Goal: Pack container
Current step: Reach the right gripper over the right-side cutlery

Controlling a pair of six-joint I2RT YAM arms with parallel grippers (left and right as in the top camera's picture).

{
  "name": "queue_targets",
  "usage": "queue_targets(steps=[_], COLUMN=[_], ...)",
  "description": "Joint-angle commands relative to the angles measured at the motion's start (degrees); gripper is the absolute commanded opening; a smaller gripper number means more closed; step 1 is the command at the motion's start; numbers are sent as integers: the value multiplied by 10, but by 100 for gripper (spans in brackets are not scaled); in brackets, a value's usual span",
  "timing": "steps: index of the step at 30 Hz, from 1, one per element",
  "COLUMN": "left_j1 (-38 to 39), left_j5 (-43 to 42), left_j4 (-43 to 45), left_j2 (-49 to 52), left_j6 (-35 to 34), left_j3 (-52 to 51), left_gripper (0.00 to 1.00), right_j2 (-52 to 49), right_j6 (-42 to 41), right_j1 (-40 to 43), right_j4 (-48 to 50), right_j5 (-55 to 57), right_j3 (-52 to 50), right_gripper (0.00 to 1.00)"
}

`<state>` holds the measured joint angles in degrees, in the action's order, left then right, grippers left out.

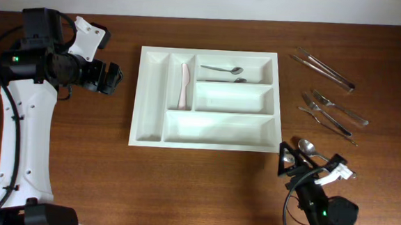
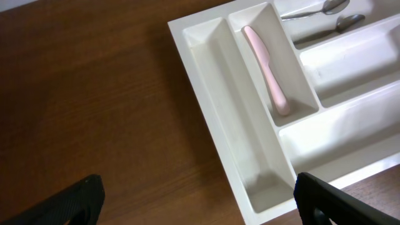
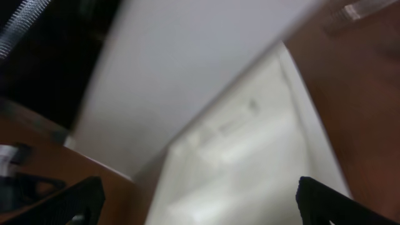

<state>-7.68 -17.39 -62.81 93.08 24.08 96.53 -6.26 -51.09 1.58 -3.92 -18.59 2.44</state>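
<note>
left gripper (image 1: pixel 113 78), high in the overhead view, hangs spread and empty left of the container (image 1: pixel 137 95), which lies mid-table. right gripper (image 1: pixel 310 165), also spread, is near a loose spoon (image 1: pixel 306 145). left wrist view: a pink knife (image 2: pixel 265 69) lies in the second narrow compartment. right wrist view is blurred, white container, table and robot parts show. best, i think: come down straight over the spoon handle, then lay it beside the two stored spoons (image 1: pixel 222 70).

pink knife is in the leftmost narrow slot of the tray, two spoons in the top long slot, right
No, the overhead view shows the pink knife in the second narrow slot from left of the tray. The two spoons are in the top long slot.
</note>
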Motion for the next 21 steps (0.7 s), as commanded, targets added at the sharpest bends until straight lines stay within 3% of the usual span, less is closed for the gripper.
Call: queue_targets(steps=[1,9,15,21], left_j1=[0,0,0,0], left_j5=[-6,-6,-7,-6], left_j4=[0,0,0,0], left_j2=[-18,-18,-18,-18], left_j6=[9,9,9,9], left_j3=[2,2,2,2], left_gripper=[99,99,99,99], right_j2=[-65,-377,-609,-777], right_j6=[71,263,352,443], right_j1=[25,108,128,128], right_j4=[-68,-288,-432,-445], right_j5=[-19,-28,11,28], right_j3=[73,369,628,821], right_gripper=[99,99,99,99])
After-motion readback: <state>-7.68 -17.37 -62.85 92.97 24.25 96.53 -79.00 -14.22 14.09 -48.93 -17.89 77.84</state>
